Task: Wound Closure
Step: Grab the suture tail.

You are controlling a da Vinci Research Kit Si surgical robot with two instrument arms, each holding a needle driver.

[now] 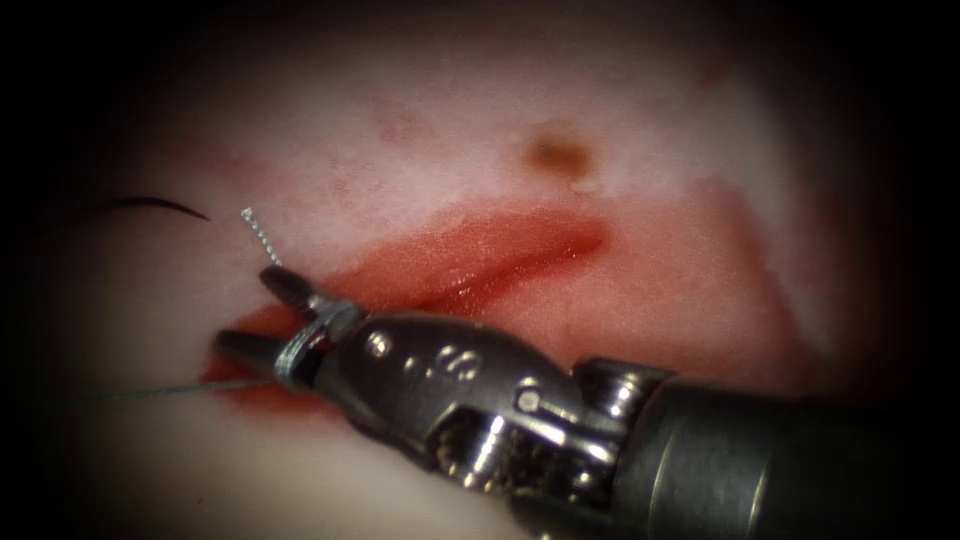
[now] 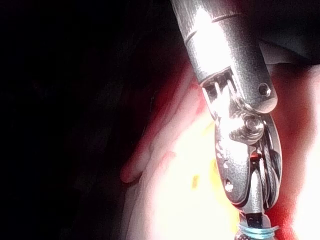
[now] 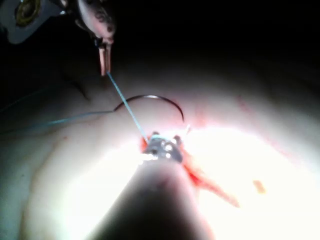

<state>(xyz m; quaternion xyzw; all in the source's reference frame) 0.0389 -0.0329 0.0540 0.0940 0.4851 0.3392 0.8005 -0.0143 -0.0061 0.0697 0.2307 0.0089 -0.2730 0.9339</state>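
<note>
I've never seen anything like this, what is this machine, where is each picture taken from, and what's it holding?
This is a surgical practice robot with two thin arms, stitching a cut in pork belly, the tissue. The endoscope view looks down on the wound; the two wrist views come from cameras that ride on the arms. In the endoscope view the right arm's tool comes in from the right, its jaws open, with thread looped around them. In the right wrist view the left arm's tool pinches that thread. The curved needle lies on the tissue left of the cut, and neither tool holds it.
</note>
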